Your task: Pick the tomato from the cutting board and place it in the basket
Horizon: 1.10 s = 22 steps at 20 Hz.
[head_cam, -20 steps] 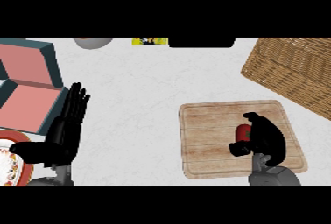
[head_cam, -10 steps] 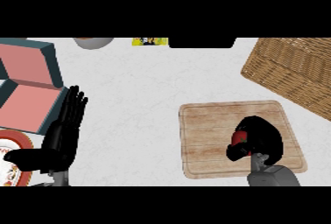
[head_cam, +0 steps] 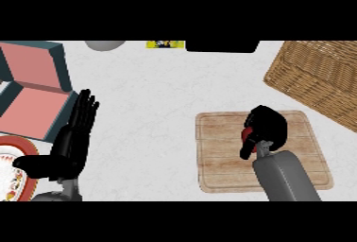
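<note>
Counter (head_cam: 153, 94), basket (head_cam: 320, 75), robot hand (head_cam: 268, 125) seemingly clasping tomato (head_cam: 245, 135)

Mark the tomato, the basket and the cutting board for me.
tomato (head_cam: 245, 135): head view, its exposed red edge.
basket (head_cam: 317, 78): head view, its woven side.
cutting board (head_cam: 222, 160): head view, bare wood at its left.
</note>
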{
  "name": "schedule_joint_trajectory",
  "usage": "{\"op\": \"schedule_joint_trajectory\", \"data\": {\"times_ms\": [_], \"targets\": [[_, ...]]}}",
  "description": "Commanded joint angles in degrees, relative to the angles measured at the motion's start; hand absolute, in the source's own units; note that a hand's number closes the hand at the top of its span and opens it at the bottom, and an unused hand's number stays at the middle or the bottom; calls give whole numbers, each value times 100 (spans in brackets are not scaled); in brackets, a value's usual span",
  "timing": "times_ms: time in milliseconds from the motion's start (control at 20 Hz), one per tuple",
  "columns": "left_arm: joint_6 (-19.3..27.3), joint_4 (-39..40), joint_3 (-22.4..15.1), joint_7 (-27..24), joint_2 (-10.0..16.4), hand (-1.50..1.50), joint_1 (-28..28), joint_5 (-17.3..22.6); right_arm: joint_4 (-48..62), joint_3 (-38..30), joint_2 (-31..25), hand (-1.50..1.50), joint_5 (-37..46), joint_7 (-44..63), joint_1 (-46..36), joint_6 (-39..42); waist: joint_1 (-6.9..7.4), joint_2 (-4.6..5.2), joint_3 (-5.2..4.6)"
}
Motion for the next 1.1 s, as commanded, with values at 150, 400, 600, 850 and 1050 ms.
{"op": "schedule_joint_trajectory", "data": {"times_ms": [150,400,600,850,1050], "targets": [[-43,19,-274,-116,-153,0,1,-117,2189,-549,-106,150,308,-624,-1624,-1241,364,171,73],[-7,140,-8,98,-58,0,-253,-29,2356,-842,327,150,148,-980,-2092,-2523,158,115,68],[48,260,-32,-65,-173,0,-147,-72,1916,-627,372,150,-176,-973,-2430,-3175,28,34,59],[111,-123,27,171,-106,0,-25,-88,1106,-418,379,150,-209,-675,-2708,-3272,-103,-23,56],[104,-286,-128,80,-158,0,360,-230,596,-657,371,150,-75,-142,-3145,-2745,-132,-26,54]]}}
